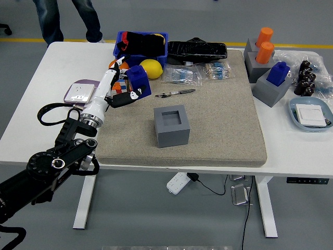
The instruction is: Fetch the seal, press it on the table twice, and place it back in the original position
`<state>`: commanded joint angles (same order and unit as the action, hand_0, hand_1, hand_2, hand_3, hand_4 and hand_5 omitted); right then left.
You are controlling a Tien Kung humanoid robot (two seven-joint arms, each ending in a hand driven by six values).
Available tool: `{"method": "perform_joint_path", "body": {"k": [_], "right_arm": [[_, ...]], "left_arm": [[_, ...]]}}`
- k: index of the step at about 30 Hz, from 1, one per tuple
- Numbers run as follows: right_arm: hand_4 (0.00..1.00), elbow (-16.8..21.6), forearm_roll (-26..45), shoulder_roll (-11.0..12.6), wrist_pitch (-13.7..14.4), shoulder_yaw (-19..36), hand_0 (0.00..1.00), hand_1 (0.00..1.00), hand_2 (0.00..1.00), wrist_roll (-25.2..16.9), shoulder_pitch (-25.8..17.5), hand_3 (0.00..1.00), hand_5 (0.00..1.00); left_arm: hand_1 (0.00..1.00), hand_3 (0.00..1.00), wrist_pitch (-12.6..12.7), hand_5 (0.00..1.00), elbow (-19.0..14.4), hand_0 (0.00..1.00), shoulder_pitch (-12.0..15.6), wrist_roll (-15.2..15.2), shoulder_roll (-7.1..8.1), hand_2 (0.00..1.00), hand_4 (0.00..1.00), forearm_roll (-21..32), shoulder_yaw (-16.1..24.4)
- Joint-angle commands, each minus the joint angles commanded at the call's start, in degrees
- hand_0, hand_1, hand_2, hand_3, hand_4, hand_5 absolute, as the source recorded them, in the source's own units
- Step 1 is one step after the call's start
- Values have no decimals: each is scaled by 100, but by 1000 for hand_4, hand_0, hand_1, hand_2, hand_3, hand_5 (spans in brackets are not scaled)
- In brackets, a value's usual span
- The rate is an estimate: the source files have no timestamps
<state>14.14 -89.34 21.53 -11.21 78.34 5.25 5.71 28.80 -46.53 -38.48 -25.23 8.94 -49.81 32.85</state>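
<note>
My left hand [125, 88] is shut on the blue seal [139, 81] and holds it in the air over the left part of the grey mat [218, 120], in front of the two colour cubes. The grey holder block [171, 125] stands on the mat to the right and nearer, with its square socket empty. The left arm [57, 156] reaches in from the lower left. The right hand is out of view.
Behind the seal are a lemon [150, 68], an orange, and a blue bin [140, 42]. A pen [175, 93] lies on the mat. A white socket plate [81, 91] lies at left. Grey holders with orange seals [264, 47] and a blue seal [278, 73] stand at right. A person's legs [67, 18] stand beyond the table.
</note>
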Motion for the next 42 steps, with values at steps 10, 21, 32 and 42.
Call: {"method": "perform_joint_path", "body": {"k": [10, 21, 32, 42], "right_arm": [[771, 0, -4, -12, 3, 11, 802, 710, 704, -4, -11, 665, 557], [770, 6, 15, -38, -1, -33, 802, 710, 704, -2, -10, 664, 558], [770, 6, 28, -23, -1, -79, 802, 711, 704, -6, -1, 664, 557], [770, 7, 42, -23, -4, -106, 802, 711, 704, -7, -15, 664, 557]], "left_arm": [[375, 930, 324, 2, 781, 814, 131, -333, -107, 338, 515, 381, -528], [375, 930, 485, 2, 1303, 814, 187, -540, -238, 335, 511, 875, -1146], [380, 928, 526, 2, 1571, 814, 231, -664, -322, 335, 509, 1245, -1429], [385, 923, 516, 2, 1484, 814, 309, -666, -286, 332, 506, 1255, -1426]]}}
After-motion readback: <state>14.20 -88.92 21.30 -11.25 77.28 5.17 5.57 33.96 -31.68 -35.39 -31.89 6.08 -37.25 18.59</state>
